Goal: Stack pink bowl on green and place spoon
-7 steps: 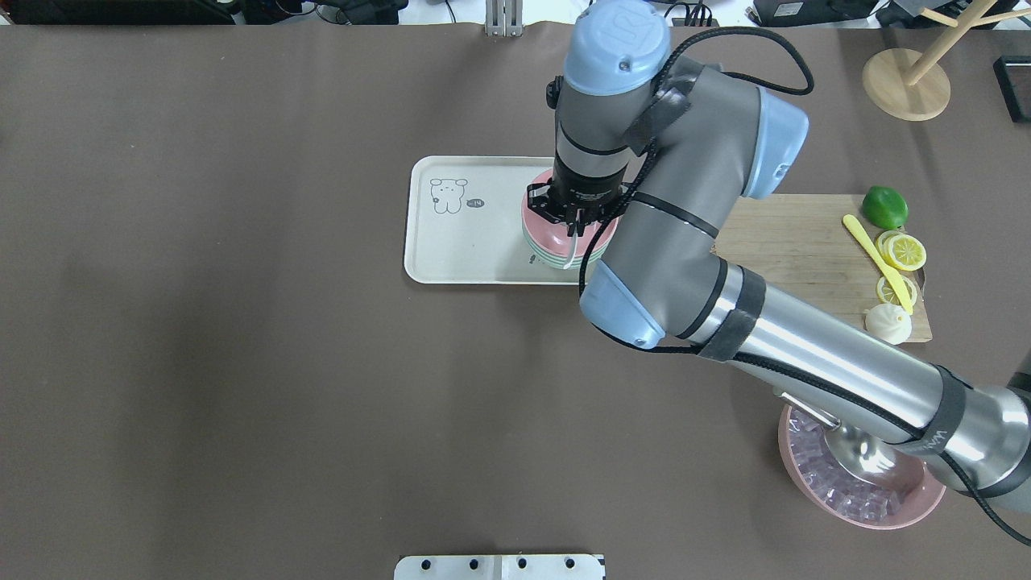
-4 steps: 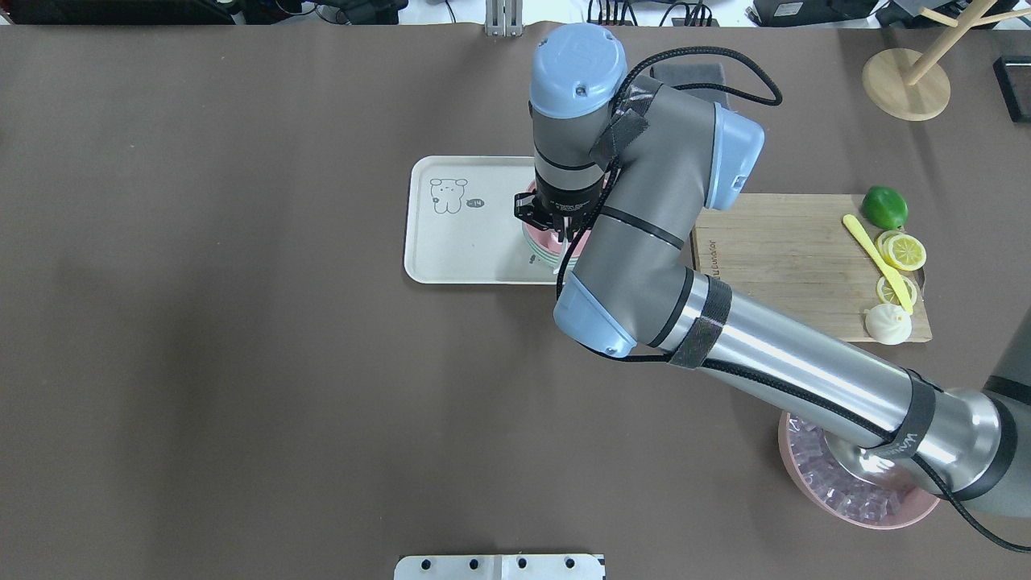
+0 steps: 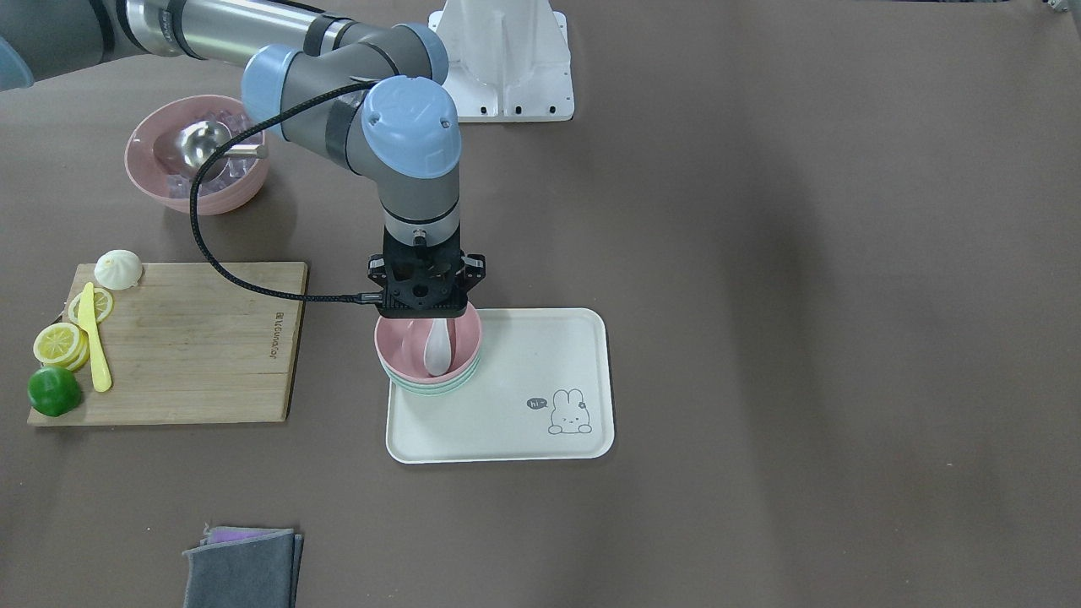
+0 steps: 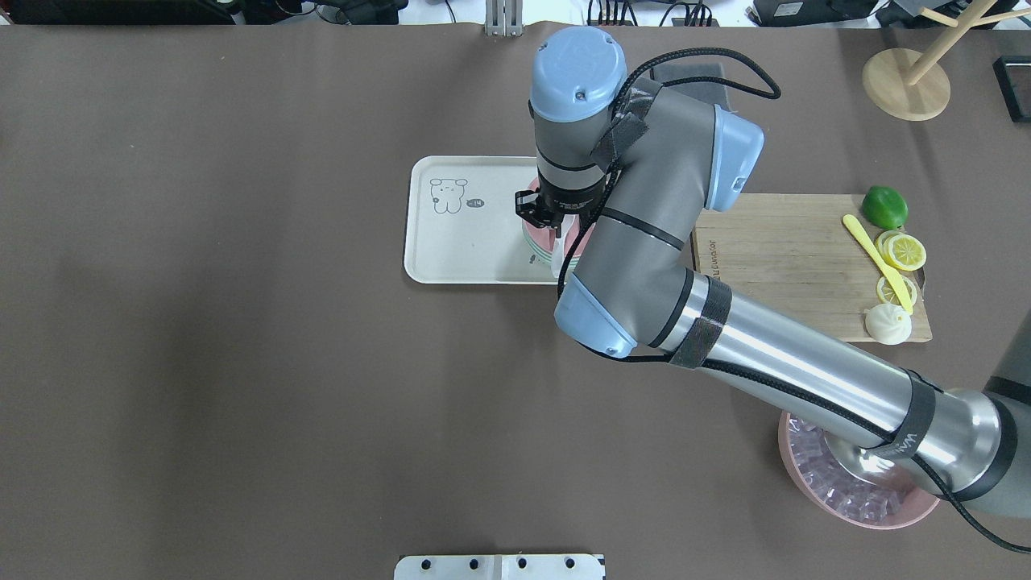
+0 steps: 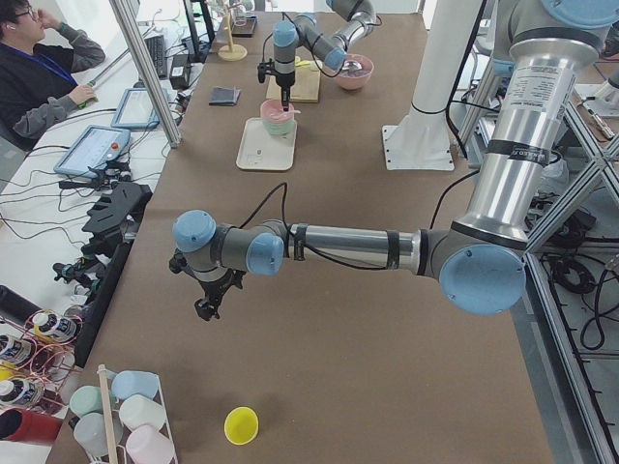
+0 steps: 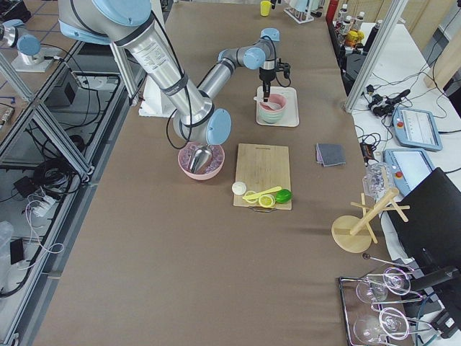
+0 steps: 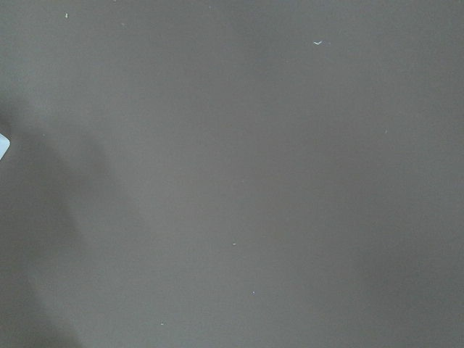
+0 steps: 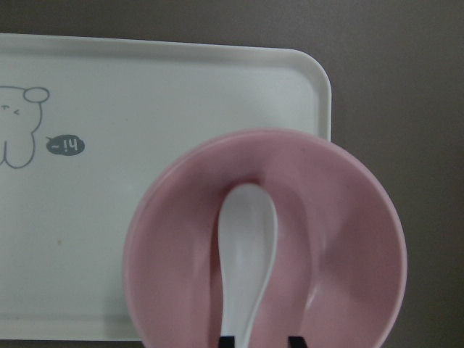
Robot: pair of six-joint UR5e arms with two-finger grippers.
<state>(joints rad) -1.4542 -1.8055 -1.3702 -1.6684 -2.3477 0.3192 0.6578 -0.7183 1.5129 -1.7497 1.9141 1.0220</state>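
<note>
The pink bowl (image 3: 404,339) sits nested on top of the green bowls (image 3: 426,389) at the near-right corner of the white tray (image 3: 524,355). The white spoon (image 3: 437,348) lies with its scoop inside the pink bowl (image 8: 341,254) and its handle pointing up. My right gripper (image 3: 425,316) stands straight above the bowl. In the right wrist view its fingertips (image 8: 226,341) stand narrowly apart around the handle of the spoon (image 8: 246,232). My left gripper (image 5: 203,309) hovers over bare table far from the tray; I cannot tell whether it is open or shut.
A wooden cutting board (image 3: 194,338) holds a lime (image 3: 54,391), lemon slices, a yellow knife (image 3: 95,338) and a bun. A larger pink bowl (image 3: 196,165) holds ice and a metal scoop. Grey cloths (image 3: 241,566) lie at the front. A wooden stand (image 4: 906,80) is far right.
My right arm moved left over the stack with the spoon and set its scoop down into the pink bowl. In the last half second it barely moved.
</note>
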